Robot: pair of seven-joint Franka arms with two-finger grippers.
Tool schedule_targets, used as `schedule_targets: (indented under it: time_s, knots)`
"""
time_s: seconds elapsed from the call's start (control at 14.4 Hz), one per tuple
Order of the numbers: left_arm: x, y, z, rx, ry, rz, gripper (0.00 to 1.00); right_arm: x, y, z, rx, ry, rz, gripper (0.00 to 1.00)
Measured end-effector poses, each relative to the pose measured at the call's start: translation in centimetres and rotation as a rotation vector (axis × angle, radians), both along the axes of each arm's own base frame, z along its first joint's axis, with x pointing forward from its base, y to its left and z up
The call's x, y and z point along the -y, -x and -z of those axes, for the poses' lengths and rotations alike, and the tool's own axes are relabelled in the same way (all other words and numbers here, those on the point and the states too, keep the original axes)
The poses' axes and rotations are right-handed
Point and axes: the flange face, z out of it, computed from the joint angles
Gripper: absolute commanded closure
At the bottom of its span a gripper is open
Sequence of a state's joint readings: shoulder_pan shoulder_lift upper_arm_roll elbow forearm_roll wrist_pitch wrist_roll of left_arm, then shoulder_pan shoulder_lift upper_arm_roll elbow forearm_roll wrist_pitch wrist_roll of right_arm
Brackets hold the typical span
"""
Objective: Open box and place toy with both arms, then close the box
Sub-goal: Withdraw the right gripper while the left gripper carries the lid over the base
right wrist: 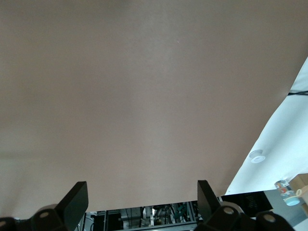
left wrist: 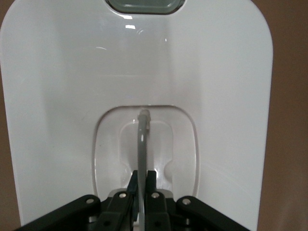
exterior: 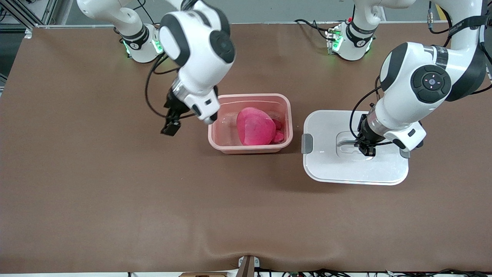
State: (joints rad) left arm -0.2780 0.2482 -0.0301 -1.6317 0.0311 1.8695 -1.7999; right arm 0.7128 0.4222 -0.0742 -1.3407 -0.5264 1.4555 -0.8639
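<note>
While clamped, handle (left wrist: 142,144) within left claw (left wrist: 142,185)

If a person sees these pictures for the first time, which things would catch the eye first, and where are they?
The bright pink toy stands out first, lying inside the open box at the table's middle. Next is the white lid, held up above the table beside the box toward the left arm's end, with the left gripper shut on its handle. The right gripper hangs open over bare table beside the box.
</note>
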Motion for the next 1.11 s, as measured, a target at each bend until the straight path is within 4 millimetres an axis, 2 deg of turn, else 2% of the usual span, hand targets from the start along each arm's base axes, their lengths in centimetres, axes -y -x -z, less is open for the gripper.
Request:
schedule_targets:
  time_s: [0.28,0.49,0.63,0.9,1.11]
  knots:
    - [0.8,0.2,-0.1,0.003,0.008,0.011,1.0,7.9,-4.6,0.6,0.01,-0.018,0.124,0.0]
    - [2.8,0.9,-0.3,0.001,0.033,0.011,1.0,12.7,-6.4,0.3,-0.006,-0.081,0.231,0.0]
    - [4.2,1.4,-0.5,0.006,0.051,-0.004,1.0,17.0,-7.5,-0.6,-0.004,-0.122,0.312,0.0]
    - [7.4,2.5,-1.0,0.016,0.072,-0.046,1.0,25.6,-8.2,-2.5,-0.013,-0.257,0.484,0.0]
    - [9.5,3.4,-1.4,0.019,0.085,-0.068,1.0,30.1,-7.4,-3.5,0.007,-0.317,0.59,0.0]
